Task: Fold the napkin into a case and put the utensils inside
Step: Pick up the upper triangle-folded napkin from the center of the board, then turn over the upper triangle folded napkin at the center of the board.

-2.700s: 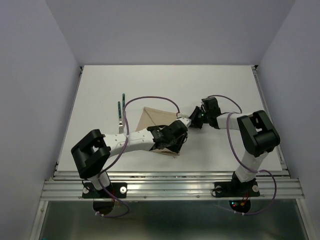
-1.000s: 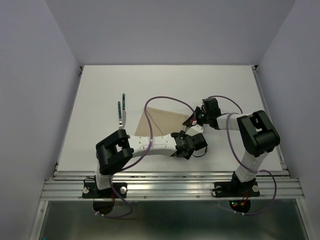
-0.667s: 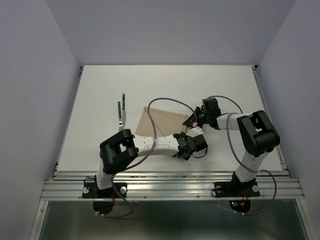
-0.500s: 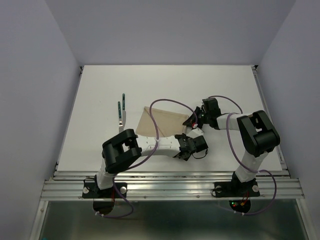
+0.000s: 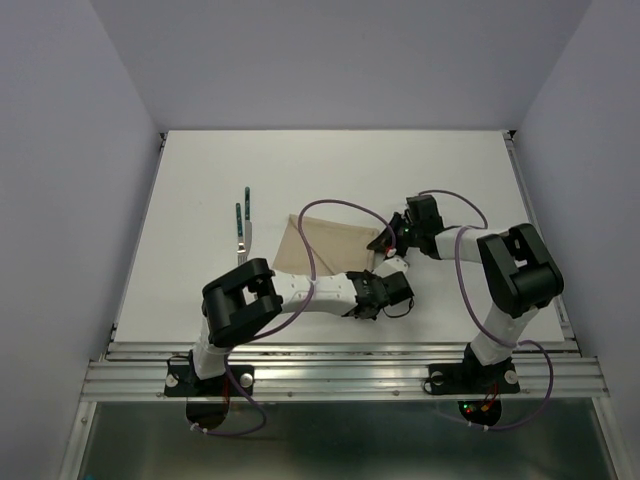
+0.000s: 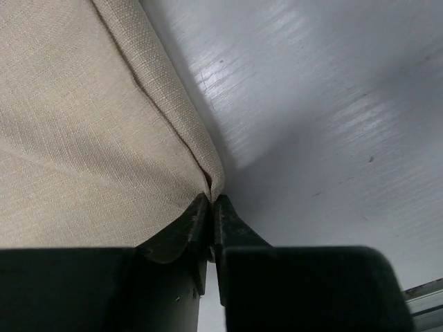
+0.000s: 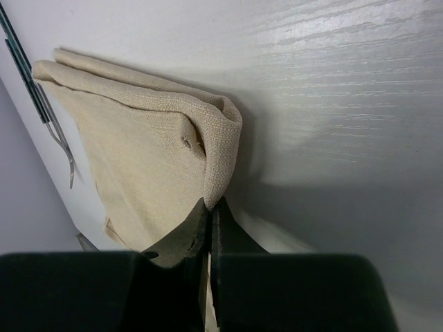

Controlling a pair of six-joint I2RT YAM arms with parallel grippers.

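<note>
The beige napkin (image 5: 328,244) lies folded on the white table (image 5: 450,180), mid-table. My left gripper (image 5: 375,283) is at its near right corner, and in the left wrist view its jaws are shut on the tip of the napkin (image 6: 83,104), which meets the left gripper (image 6: 212,202) at a seamed corner. My right gripper (image 5: 386,243) is shut on the far right corner. In the right wrist view a rolled fold of napkin (image 7: 138,152) is pinched in the right gripper (image 7: 210,203). The utensils (image 5: 242,224), with dark green handles, lie left of the napkin and are also seen as utensils (image 7: 41,104) beyond the cloth.
The metal rail (image 5: 340,352) runs along the table's near edge, close behind my left arm. Purple cables (image 5: 330,215) loop over the napkin and above the right arm. Grey walls enclose the table on three sides.
My left arm lowered to the napkin's near right corner, and its jaws closed on that corner. The right gripper has stayed shut on the far corner.
</note>
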